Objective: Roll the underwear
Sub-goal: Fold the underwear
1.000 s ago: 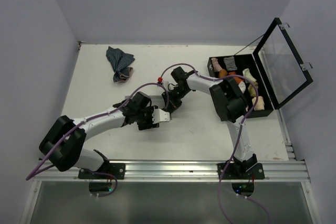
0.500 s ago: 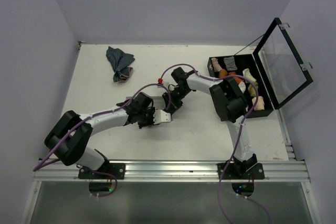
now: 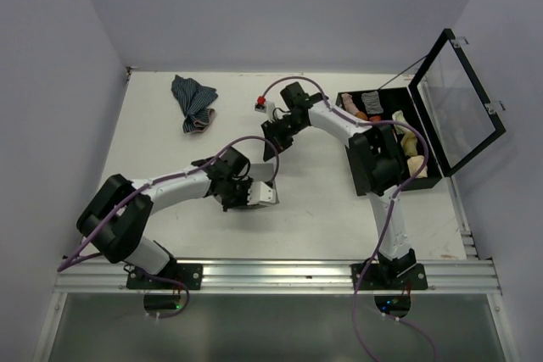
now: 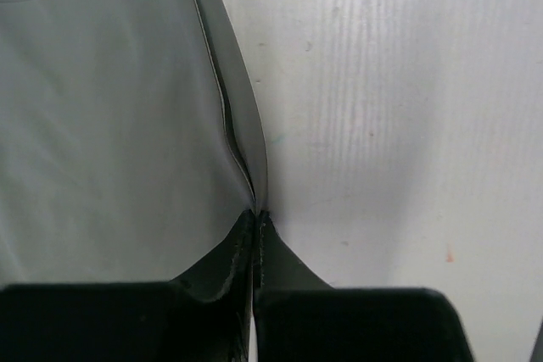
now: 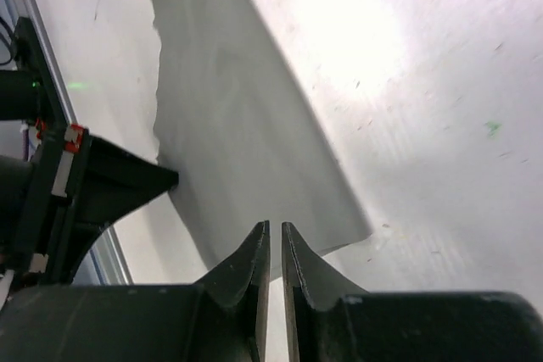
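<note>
The underwear [image 4: 110, 125] is a flat, folded grey cloth on the white table, and only a strip of it [image 3: 265, 172] shows between the arms in the top view. My left gripper [image 4: 256, 214] is shut on its hemmed edge, low on the table [image 3: 253, 194]. My right gripper [image 5: 273, 231] hovers above the cloth [image 5: 246, 133], its jaws a narrow gap apart with nothing between them. From above, it [image 3: 273, 135] sits just beyond the cloth. The left gripper's dark finger [image 5: 127, 184] shows at the cloth's near edge.
A crumpled blue striped cloth [image 3: 193, 101] lies at the back left. At the right stands a black case [image 3: 428, 177] with its clear lid [image 3: 458, 103] raised, holding several rolled items [image 3: 382, 120]. The table's front rail [image 3: 271, 275] carries both arm bases.
My left gripper has closed onto the underwear's edge. My right gripper has drawn back toward the far side of the table, lifted off the cloth, and parted its jaws slightly.
</note>
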{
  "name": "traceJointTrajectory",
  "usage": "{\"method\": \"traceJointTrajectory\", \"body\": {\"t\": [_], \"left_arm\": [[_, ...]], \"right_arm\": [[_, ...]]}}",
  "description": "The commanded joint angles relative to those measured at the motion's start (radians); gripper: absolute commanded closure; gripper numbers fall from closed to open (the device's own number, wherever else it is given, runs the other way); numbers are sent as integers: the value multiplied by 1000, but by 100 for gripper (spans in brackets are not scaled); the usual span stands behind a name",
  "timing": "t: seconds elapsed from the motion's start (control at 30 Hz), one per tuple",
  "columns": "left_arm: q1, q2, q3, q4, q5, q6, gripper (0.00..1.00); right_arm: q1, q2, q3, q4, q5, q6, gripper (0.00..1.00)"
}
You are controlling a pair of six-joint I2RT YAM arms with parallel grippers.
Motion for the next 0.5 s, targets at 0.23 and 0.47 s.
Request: {"method": "traceJointTrajectory", "body": {"t": [0.23, 0.47], "left_arm": [[-1, 59, 122, -224, 140, 7, 100], [73, 108, 220, -279, 168, 15, 100]], "right_arm": [[9, 126, 117, 88, 113, 72, 85], [38, 128, 49, 51, 72, 21, 86]]}}
